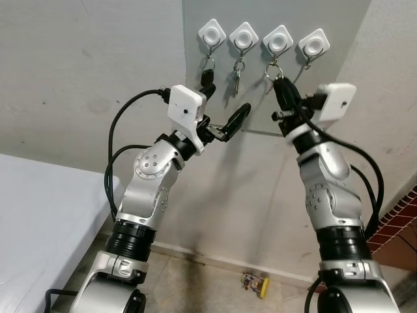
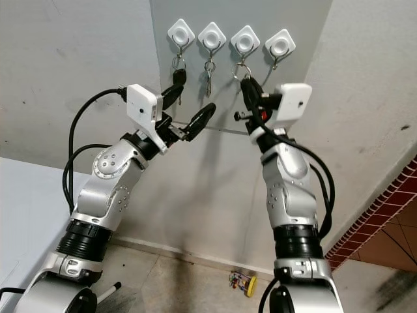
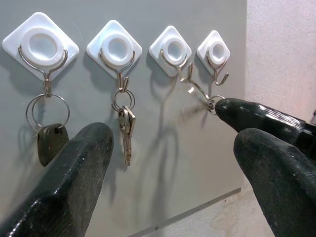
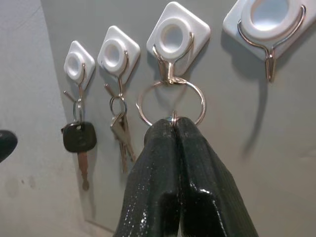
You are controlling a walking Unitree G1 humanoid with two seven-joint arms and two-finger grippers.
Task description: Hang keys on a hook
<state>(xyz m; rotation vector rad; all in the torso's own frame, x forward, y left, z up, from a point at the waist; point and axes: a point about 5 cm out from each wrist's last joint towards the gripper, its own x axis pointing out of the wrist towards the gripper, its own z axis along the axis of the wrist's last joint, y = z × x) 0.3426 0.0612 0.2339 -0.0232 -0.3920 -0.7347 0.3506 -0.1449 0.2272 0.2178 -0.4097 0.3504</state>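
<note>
Grey hook board (image 1: 260,98): right gripper (image 4: 174,123) clenches a key ring (image 4: 170,101) on the third hook (image 4: 170,54); left gripper (image 3: 173,158) spread.

Four white diamond hooks (image 1: 212,32) (image 1: 244,36) (image 1: 278,40) (image 1: 314,43); three key rings (image 4: 78,109) (image 4: 117,106) (image 4: 170,102); one black-headed key (image 4: 79,137); one small silver key bunch (image 4: 121,136).
</note>
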